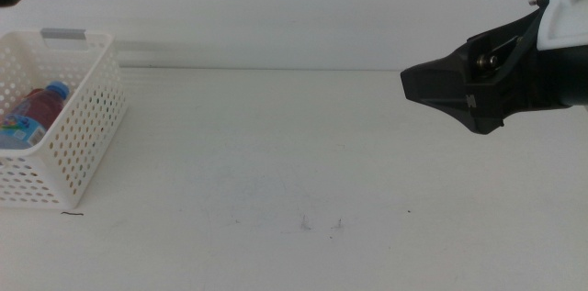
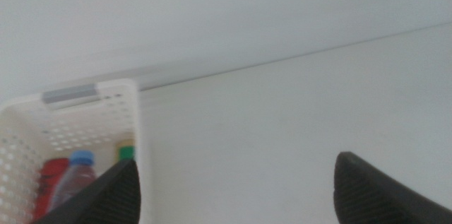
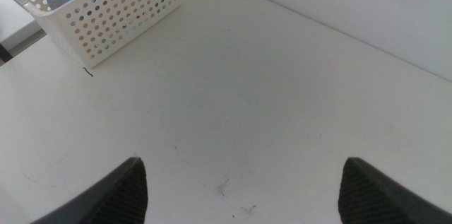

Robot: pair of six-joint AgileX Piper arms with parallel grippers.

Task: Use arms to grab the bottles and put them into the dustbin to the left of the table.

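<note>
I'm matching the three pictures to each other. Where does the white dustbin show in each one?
Middle view: the dustbin stands at the far left, bottles lying inside.
Left wrist view: lower left corner, beside one jaw of the left hand.
Right wrist view: upper left corner.
Shared landmark: the grey strip at its rim, also seen from the left wrist.

All three bottles are in the white perforated dustbin (image 1: 78, 135) at the desk's (image 1: 294, 172) left edge: blue-capped water bottle (image 2: 74, 178) lying tilted, red can (image 2: 49, 181) beside it, and just a bit of the yellow tea bottle (image 2: 126, 148) peeking out.
</note>
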